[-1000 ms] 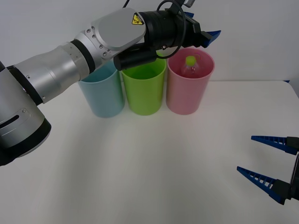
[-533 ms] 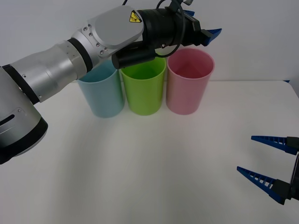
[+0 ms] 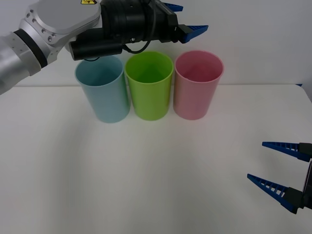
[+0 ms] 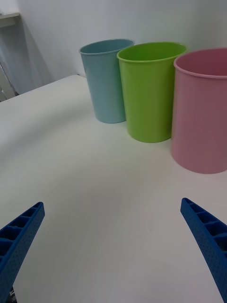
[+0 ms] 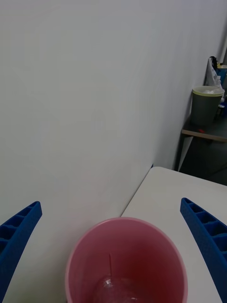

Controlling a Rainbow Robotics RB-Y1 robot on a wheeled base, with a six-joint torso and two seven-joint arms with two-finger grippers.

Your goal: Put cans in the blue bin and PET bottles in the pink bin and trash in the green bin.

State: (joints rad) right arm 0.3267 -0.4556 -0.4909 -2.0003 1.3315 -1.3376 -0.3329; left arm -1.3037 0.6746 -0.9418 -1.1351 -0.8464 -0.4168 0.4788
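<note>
The blue bin [image 3: 102, 92], the green bin [image 3: 149, 87] and the pink bin [image 3: 197, 87] stand in a row at the back of the white table [image 3: 146, 170]. My left gripper [image 3: 195, 17] hangs open and empty above the green and pink bins. In the left wrist view a clear PET bottle [image 5: 117, 289] lies at the bottom of the pink bin [image 5: 158, 255], below the left gripper [image 5: 111, 203]. My right gripper [image 3: 256, 161] rests open and empty low at the table's right side. It faces the blue bin [image 4: 108, 80], green bin [image 4: 149, 92] and pink bin [image 4: 203, 113]. Cans and trash are out of view.
A white wall [image 3: 253, 39] rises right behind the bins. Past the table's far edge stands a grey waste bin [image 5: 206, 104] on a shelf. Wide bare tabletop [image 4: 94, 156] lies between the right gripper [image 4: 112, 203] and the bins.
The bottle, seen one second ago at the pink bin's mouth, has dropped inside. My left arm has since pulled up and to the left. The right arm has not moved.
</note>
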